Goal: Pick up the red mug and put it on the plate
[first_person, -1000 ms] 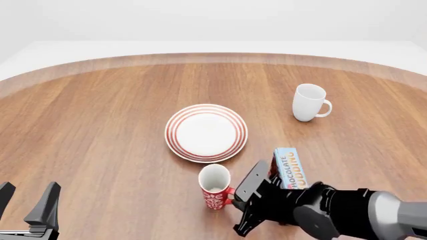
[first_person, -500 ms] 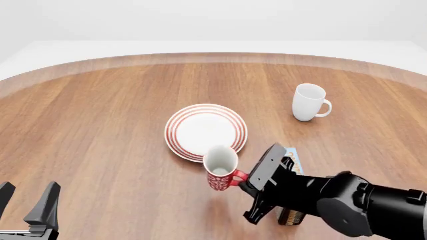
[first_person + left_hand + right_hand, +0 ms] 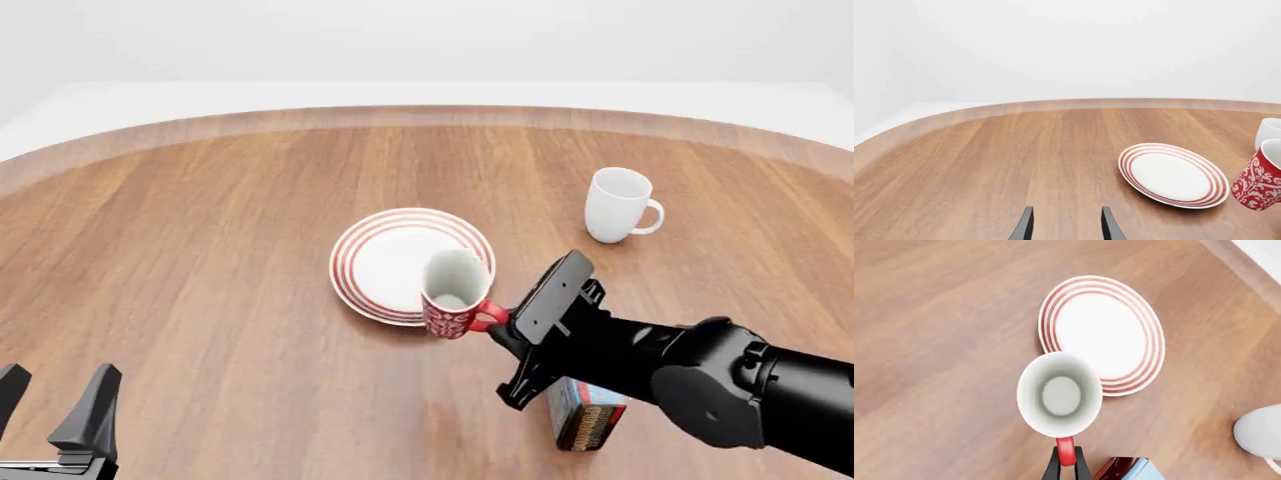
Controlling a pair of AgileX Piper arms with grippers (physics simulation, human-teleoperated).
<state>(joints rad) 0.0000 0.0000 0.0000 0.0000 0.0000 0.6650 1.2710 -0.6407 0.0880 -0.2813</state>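
Note:
The red mug (image 3: 451,296), patterned in white and white inside, hangs upright above the table at the plate's near rim. My right gripper (image 3: 494,325) is shut on its small red handle (image 3: 1065,452). The white plate (image 3: 379,258) with red rings lies on the table just beyond and to the left of the mug. In the right wrist view the mug (image 3: 1060,394) overlaps the plate's (image 3: 1102,330) edge. My left gripper (image 3: 51,412) stays open at the near left, holding nothing. Its wrist view shows the plate (image 3: 1173,175) and the mug (image 3: 1259,179) off to the right.
A plain white mug (image 3: 618,205) stands at the far right. A blue chocolate pudding box (image 3: 585,413) lies under my right arm near the front edge. The wooden table's far edge runs straight behind everything.
My right gripper has lifted the red mug off the table and carried it away from me, from beside the pudding box up to the plate's near rim. The left arm has not moved.

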